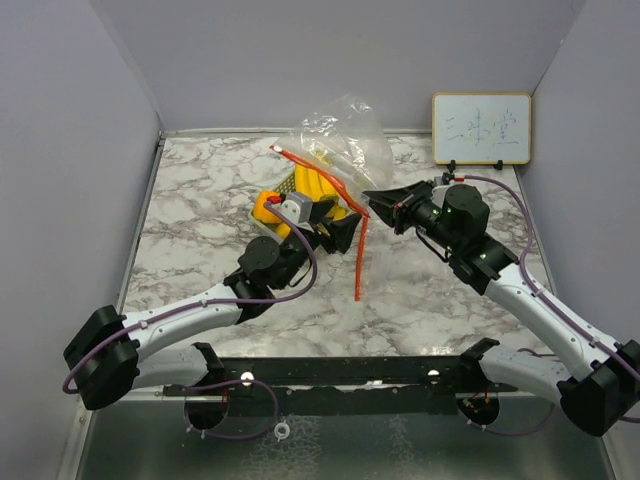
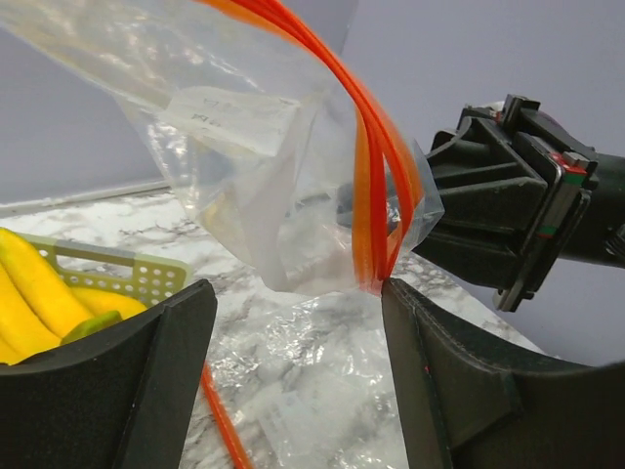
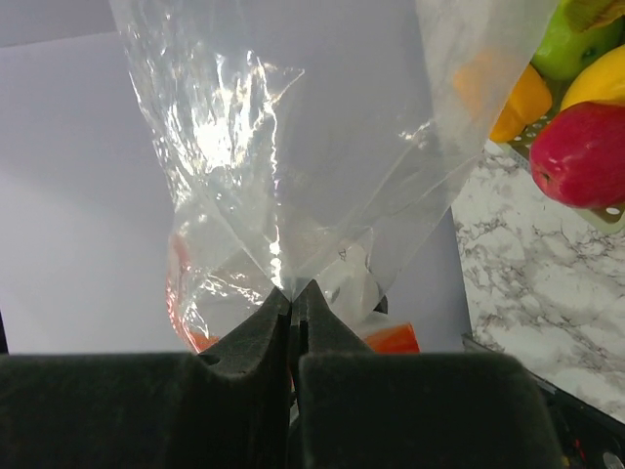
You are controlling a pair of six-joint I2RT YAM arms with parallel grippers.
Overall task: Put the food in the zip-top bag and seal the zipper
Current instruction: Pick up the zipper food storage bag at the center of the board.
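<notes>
A clear zip-top bag with an orange zipper strip hangs in the air above the table. My right gripper is shut on the bag's film near the zipper; in the right wrist view the film rises from the closed fingertips. My left gripper is open and empty just left of the zipper; the orange strip hangs above its right finger. Yellow bananas lie in the pale green mesh basket. A red apple and a green lime show in the right wrist view.
A small whiteboard stands at the back right. Grey walls enclose the marble table on three sides. An orange-yellow toy piece sits at the basket's left end.
</notes>
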